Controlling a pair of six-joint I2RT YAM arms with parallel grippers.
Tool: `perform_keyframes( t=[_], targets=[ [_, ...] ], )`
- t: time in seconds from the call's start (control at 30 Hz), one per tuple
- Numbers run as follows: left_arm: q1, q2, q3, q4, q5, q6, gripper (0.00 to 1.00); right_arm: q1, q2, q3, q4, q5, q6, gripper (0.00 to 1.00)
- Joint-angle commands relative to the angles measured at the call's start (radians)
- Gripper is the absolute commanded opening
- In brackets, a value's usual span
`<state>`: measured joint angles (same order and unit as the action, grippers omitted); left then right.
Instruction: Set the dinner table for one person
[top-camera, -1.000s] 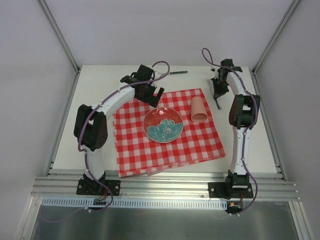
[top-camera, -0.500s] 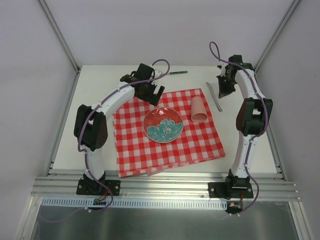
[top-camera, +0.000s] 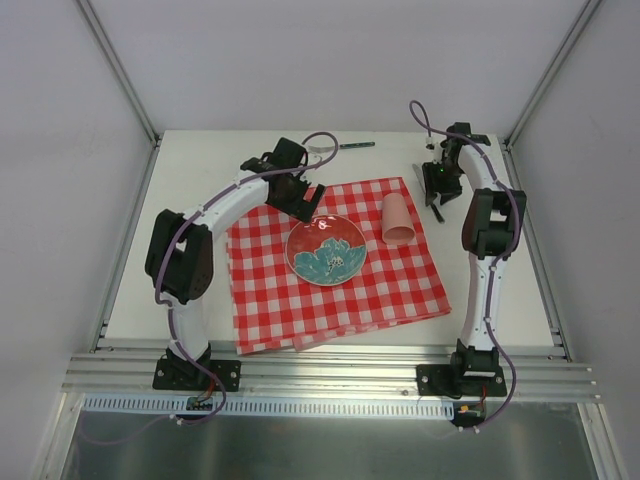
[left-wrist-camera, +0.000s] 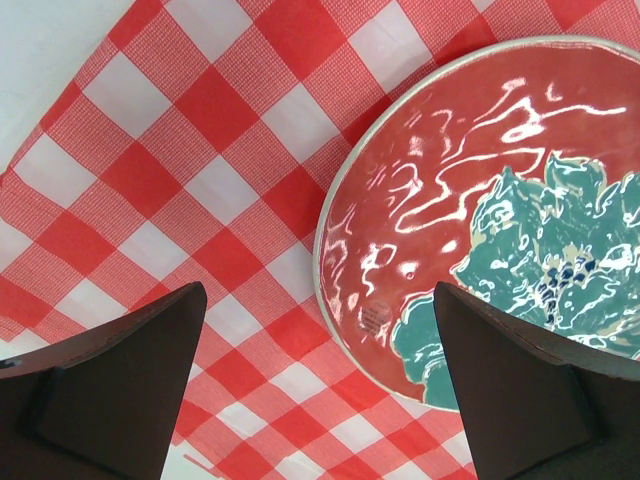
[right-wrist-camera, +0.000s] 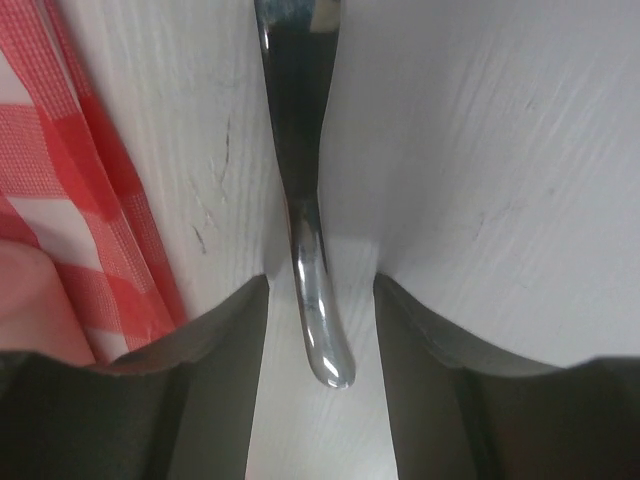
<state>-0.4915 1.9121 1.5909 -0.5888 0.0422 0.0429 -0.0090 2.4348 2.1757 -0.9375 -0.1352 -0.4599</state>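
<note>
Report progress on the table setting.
Done: checked cloth spread, plate and pink cup on it. In hand: right end effector straddles a silver utensil on the dinner table, jaws not closed. To do: place it by the plate; the thin dark item may follow.

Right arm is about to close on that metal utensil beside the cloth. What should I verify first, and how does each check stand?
1. Handle of the utensil lies between the fingers of the right gripper, flat on the dinner table: ok.
2. Right jaws open, with a gap on both sides of the handle: ok.
3. Edge of the checked cloth clear of the nearest finger: cannot tell, it runs right up to that finger.
4. The left gripper is open and empty, above the cloth beside the plate: ok.
5. The pink cup sits on the cloth near the right gripper; upright or tipped: it lies on its side.
</note>
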Motion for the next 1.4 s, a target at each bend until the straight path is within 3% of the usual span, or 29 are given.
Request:
perform_keyframes(
  t=[0.0, 0.2, 0.37, 0.47, 0.5, 0.73, 1.1, 1.27, 1.37],
  targets=[
    [-0.010, -0.079, -0.014, -0.003, -0.025, 0.026, 0.99, -0.003, -0.016, 0.026, -0.021, 0.013, -0.025, 0.50],
    [-0.010, -0.064, 0.007, -0.003, -0.025, 0.026, 0.99, -0.005, 0.001, -0.025, -0.024, 0.011, -0.058, 0.43],
    [-0.010, -0.048, 0.029, -0.003, -0.015, 0.015, 0.99, -0.006, 0.003, -0.065, -0.049, 0.006, -0.091, 0.25],
    [-0.010, -0.042, 0.038, -0.003, -0.015, 0.014, 0.99, -0.006, -0.002, -0.100, -0.072, 0.005, -0.112, 0.03],
    [-0.010, -0.036, 0.040, -0.003, -0.015, 0.012, 0.99, -0.006, -0.003, -0.123, -0.072, 0.009, -0.115, 0.00],
    [-0.010, -0.022, 0.061, -0.002, -0.008, 0.008, 0.99, -0.005, -0.025, -0.152, -0.066, 0.017, -0.122, 0.00],
    [-0.010, 0.011, 0.136, -0.003, -0.015, 0.018, 0.99, -0.017, -0.313, -0.240, 0.006, -0.076, -0.022, 0.00],
    [-0.010, 0.028, 0.158, -0.003, -0.004, 0.009, 0.99, -0.019, -0.319, -0.295, 0.002, -0.086, 0.004, 0.00],
    [-0.010, 0.025, 0.152, -0.003, 0.001, 0.006, 0.99, -0.011, -0.258, -0.283, 0.002, -0.047, -0.022, 0.25]
  ],
)
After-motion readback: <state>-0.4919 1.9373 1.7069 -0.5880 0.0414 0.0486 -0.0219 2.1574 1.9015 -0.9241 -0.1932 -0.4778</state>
